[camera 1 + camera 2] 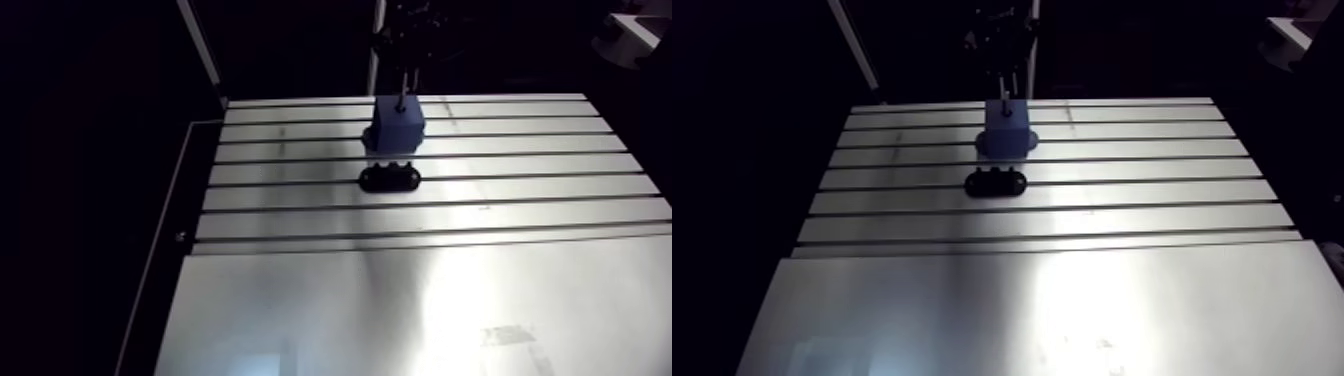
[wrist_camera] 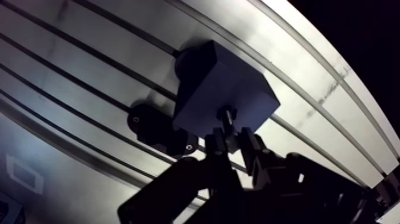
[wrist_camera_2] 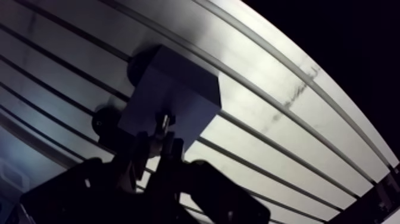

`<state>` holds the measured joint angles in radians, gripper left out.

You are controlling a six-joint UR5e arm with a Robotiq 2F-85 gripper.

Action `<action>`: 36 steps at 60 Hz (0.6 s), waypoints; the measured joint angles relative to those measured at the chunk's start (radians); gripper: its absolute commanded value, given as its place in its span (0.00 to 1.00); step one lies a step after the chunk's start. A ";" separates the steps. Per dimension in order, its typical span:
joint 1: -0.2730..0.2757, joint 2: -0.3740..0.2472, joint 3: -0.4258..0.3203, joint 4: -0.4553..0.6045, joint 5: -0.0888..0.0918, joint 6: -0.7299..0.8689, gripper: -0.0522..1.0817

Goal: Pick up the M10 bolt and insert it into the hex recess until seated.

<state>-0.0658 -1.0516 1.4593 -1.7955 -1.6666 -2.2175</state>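
Our tool (image 2: 231, 142) was clenched on the M10 bolt (image 2: 227, 115), with the bolt's lower end meeting the top face of the blue block (image 2: 208, 77). The hex recess lay hidden beneath the bolt, so we could not tell whether it had entered. We judged the main risk to be a tilted or off-centre bolt. Pressed down like that, it could jam on the recess edge, slip between the fingers, or shove the block against the black holder (image 2: 152, 125) just beside it on the slotted bench (image 2: 286, 50).
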 measured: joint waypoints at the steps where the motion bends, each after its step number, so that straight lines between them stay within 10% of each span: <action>1: 0.000 0.000 0.000 0.000 0.000 0.000 1.00; 36: 0.000 0.005 0.005 -0.003 0.001 0.001 1.00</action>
<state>-0.0657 -1.0463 1.4639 -1.7983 -1.6657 -2.2162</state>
